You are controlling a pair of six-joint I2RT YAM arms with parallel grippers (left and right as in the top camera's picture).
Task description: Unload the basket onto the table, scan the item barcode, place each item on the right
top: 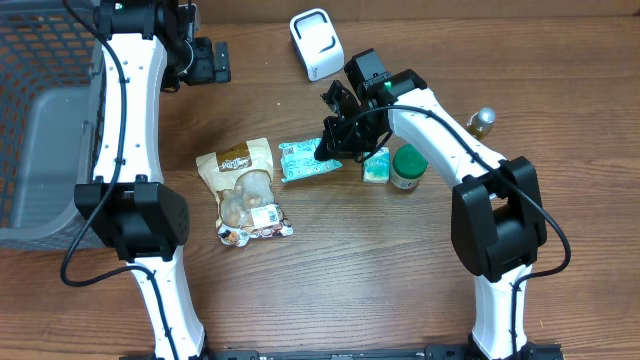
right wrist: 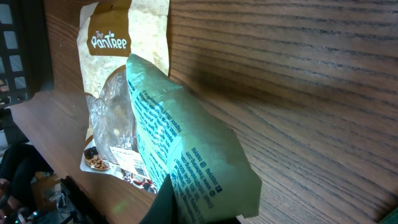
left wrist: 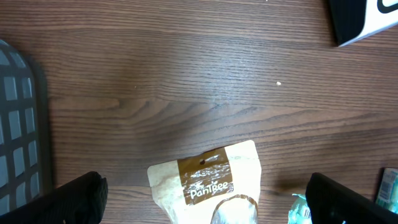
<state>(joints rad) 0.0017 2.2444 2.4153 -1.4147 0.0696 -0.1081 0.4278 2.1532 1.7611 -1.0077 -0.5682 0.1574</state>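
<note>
While the scan itself is not yet made, the grasp that must come before it appears done.

Overhead view: the right gripper (top: 333, 145) is pressed together on the end of the teal packet (top: 305, 160) nearer the right arm. The packet sits about the middle of the tabletop (top: 400, 290), well apart from the white scanner (top: 315, 42), which stands near the far edge. A snack bag (top: 245, 190) lies just beside the packet on the left. A small box (top: 377, 166), a green-lidded jar (top: 408, 168) and a bottle (top: 482, 120) stand toward the right edge. The left gripper (top: 205, 62) hangs spread and empty near the far left corner, beside the grey basket (top: 40, 130).

Left wrist view: the two dark fingers (left wrist: 71, 202) stand wide apart at the lower corners with nothing between them. Below them lies bare wood and the top of the snack bag. A corner of the scanner shows at the upper right.

Right wrist view: the packet fills the foreground, pinched at its near end and tilted. Its printed back faces the camera. Whether its far end rests on the wood cannot be told. Small print is legible as lines, but no barcode can be made out.

Judged progress: an item is secured. Carrying it to the scanner and turning its barcode toward the scanner window are left to do. None of the other goods shows any sign of handling.
</note>
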